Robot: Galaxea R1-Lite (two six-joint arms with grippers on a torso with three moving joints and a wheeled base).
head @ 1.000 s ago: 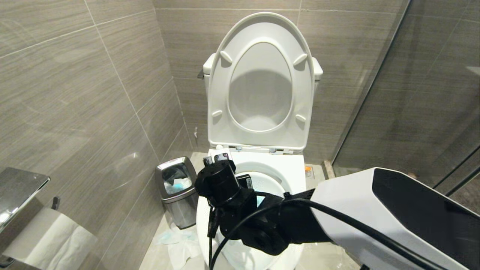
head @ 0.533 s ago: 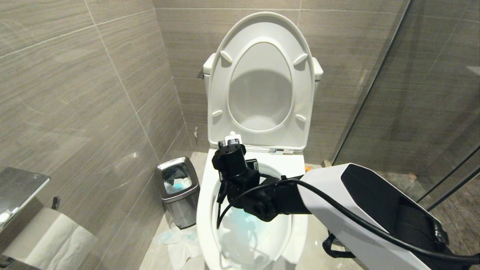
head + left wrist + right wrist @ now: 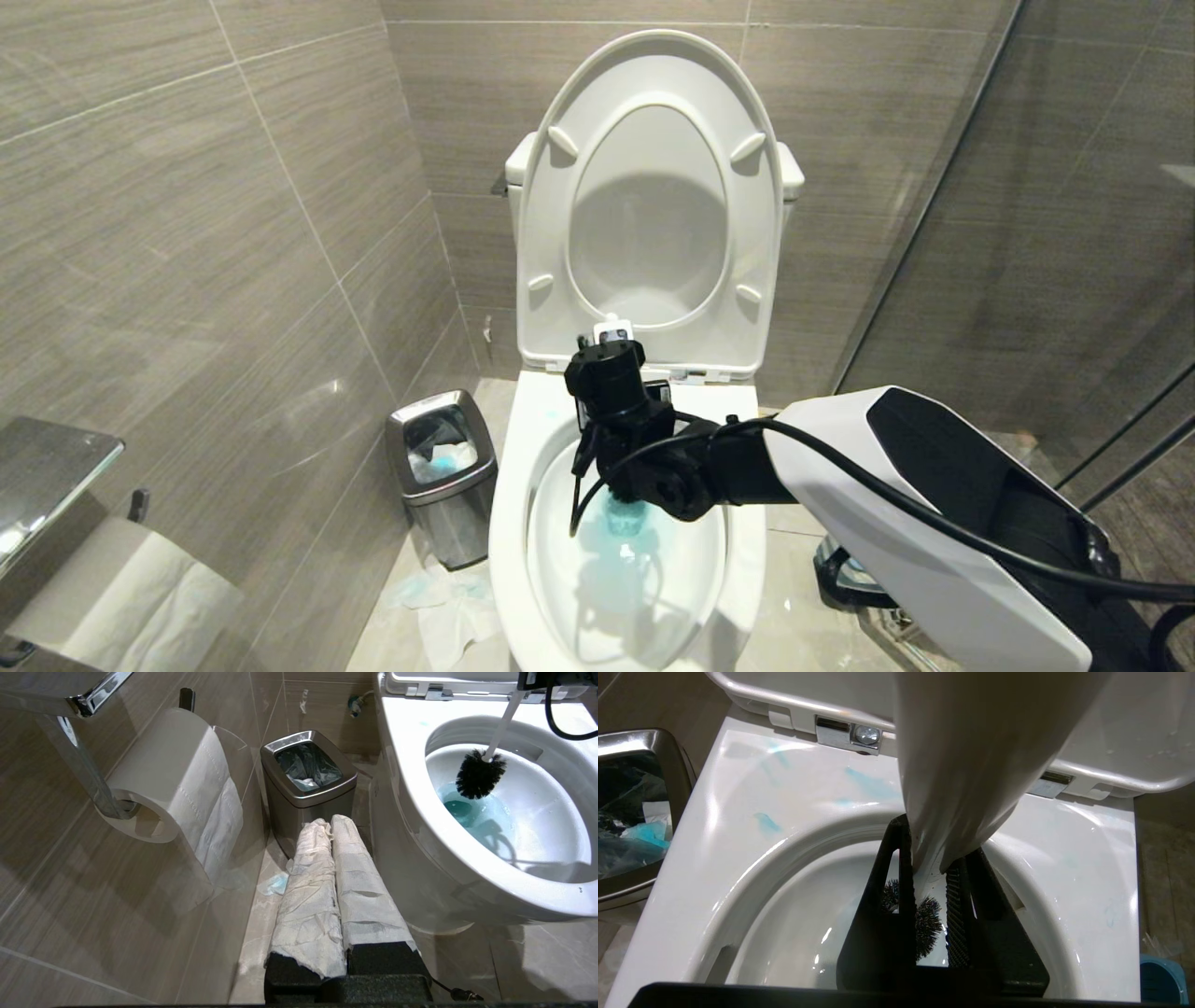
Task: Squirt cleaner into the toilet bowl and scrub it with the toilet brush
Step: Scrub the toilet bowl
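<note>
Here, the right gripper (image 3: 931, 891) clamps the light, stiff toilet brush (image 3: 480, 773) high on its slick white handle, bristles hanging at twelve o'clock inside the toilet bowl (image 3: 509, 523); left gripper (image 3: 332, 826) rests closed, empty.

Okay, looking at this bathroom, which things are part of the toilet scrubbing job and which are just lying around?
Part of the job:
- toilet bowl
- toilet brush, held in the right gripper, head above the water
- cleaner, tinting the water blue

Just lying about:
- steel waste bin
- toilet paper roll
- crumpled tissue on the floor
- left gripper, parked and shut beside the bowl
</note>
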